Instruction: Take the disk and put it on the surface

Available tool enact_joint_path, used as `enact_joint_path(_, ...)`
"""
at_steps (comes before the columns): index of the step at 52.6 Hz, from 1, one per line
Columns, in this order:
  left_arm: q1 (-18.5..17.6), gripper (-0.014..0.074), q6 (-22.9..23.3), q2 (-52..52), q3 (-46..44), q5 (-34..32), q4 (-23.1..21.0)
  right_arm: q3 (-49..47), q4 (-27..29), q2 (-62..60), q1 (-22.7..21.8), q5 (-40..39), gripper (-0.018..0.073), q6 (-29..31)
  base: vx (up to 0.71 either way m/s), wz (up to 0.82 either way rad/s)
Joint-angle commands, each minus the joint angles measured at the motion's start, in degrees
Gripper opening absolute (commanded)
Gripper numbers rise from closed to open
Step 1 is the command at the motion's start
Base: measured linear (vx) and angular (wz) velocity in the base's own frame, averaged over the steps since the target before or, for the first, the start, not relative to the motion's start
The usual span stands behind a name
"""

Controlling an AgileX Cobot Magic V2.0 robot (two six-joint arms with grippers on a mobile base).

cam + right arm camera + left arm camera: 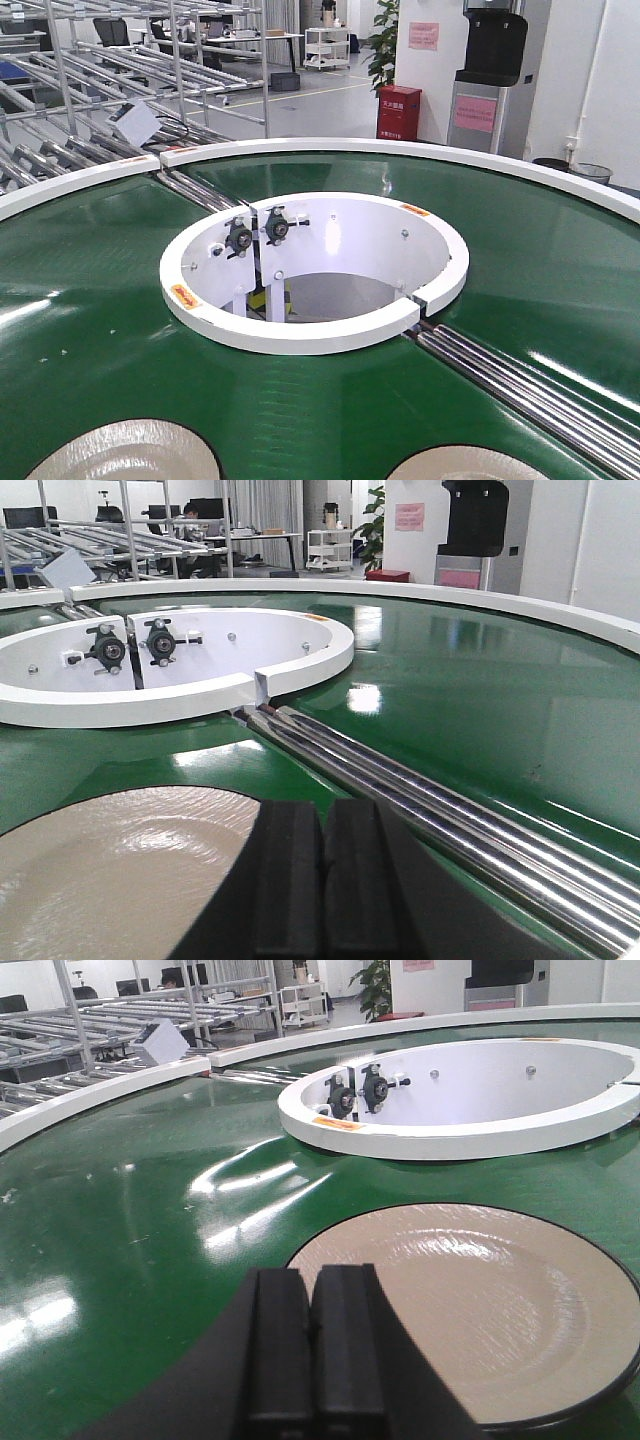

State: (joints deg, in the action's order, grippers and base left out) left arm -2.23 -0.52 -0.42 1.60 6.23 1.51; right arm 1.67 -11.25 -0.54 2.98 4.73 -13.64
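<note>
The left gripper [312, 1290] and right gripper [322, 820], both clenched on nothing, point forward, held level well above the left disk [480, 1300] and right disk [110, 870], which lie flat on the green belt [90, 300].

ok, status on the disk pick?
Both shut, empty: left gripper, right gripper. On green belt, ungripped: left disk, right disk. Nothing in the way; placement surface not in view.
</note>
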Motion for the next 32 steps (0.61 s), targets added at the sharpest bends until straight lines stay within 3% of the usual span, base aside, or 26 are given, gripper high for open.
enact_joint_path(1, -0.2, 0.0001, 0.5, -0.9, 0.7, -4.5, -0.6, 1.1, -0.4, -0.7, 0.0, -4.7, -0.0009, 0.0, 0.00, 0.00)
enact_joint_path(32, -0.2, 0.0001, 0.5, -0.9, 0.7, -4.5, -0.6, 1.1, -0.4, -0.7, 0.0, -4.7, -0.0009, 0.0, 0.00, 0.00)
